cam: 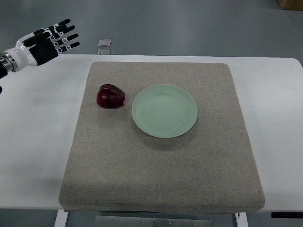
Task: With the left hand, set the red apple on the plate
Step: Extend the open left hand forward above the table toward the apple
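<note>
As seen from the top view, the left hand (47, 41) hovered with fingers spread, empty, well apart from the apple (111, 96) — firm, smooth, likely slippery — which lay beside the plate (164, 110); best grasped around its widest part.

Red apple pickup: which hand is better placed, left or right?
Left. The left hand is in view at the upper left, fingers spread and empty, on the same side as the red apple, which lies on the mat left of the green plate. The right hand is not in view.
</note>
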You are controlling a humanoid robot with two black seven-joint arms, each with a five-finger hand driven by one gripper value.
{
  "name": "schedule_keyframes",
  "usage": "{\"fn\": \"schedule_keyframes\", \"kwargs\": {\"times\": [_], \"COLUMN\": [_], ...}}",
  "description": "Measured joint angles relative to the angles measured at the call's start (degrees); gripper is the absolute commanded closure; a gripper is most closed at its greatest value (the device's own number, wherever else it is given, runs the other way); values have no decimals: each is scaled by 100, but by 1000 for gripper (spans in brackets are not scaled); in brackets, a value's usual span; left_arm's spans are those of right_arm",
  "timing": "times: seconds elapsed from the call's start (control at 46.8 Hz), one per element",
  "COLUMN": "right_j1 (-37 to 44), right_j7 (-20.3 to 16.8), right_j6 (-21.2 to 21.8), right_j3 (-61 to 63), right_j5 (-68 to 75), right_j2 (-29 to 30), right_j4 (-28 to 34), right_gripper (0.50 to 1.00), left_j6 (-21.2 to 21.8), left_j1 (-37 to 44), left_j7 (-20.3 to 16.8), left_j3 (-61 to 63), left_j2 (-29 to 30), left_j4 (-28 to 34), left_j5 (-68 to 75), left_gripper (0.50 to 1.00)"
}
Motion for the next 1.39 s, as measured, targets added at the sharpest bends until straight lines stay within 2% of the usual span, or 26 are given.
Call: {"fn": "schedule_keyframes", "kwargs": {"times": [0.684,0.898,1.005,1.261,1.39], "right_j1": [0,1,1,1,1], "right_j7": [0,0,0,0,0], "right_j6": [1,0,1,1,1], "right_j3": [0,0,1,0,0], "right_j5": [0,0,0,0,0], "right_j2": [0,0,0,0,0], "right_j4": [0,0,0,0,0], "right_gripper": [536,536,536,536,536], "left_j6": [-16,-24,-34,-19,9], "left_j1": [-167,-563,-627,-718,-758], "left_j7": [-11,-169,-483,-2207,-2633], "left_j3": [122,606,643,644,643], "left_j2": [-93,-104,-93,134,212], "left_j4": [271,401,357,12,-307], "left_j5": [26,823,1873,5083,6218], "left_gripper": [504,504,504,504,504]}}
